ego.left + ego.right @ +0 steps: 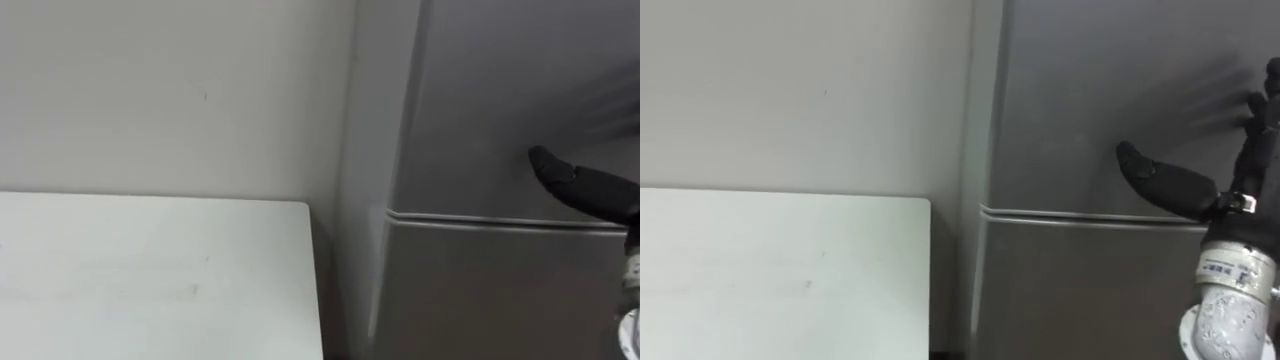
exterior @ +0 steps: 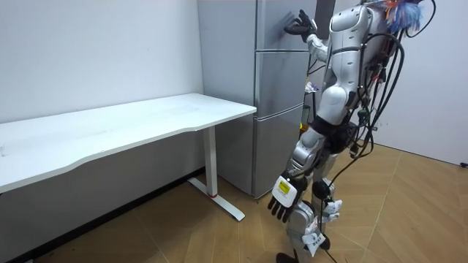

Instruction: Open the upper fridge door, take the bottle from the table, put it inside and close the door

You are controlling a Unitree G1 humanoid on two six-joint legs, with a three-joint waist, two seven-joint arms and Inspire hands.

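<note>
The right hand [image 1: 1255, 160] was raised to the upper fridge door [image 1: 1080, 90] near its lower edge, just above the seam [image 1: 1080, 214] over the lower door [image 1: 1080, 295], with fingers straight, thumb spread wide to the left and nothing held. The left hand [image 2: 287, 197] hung beside the leg, fingers relaxed and empty. The upper door was shut, and where the bottle was could not be told. The robot stood facing the grey fridge [image 2: 274, 95] on a wooden floor [image 2: 417, 212], and a white table [image 1: 150, 270] against the pale wall [image 1: 170, 90] had its far right corner just beside the fridge.
</note>
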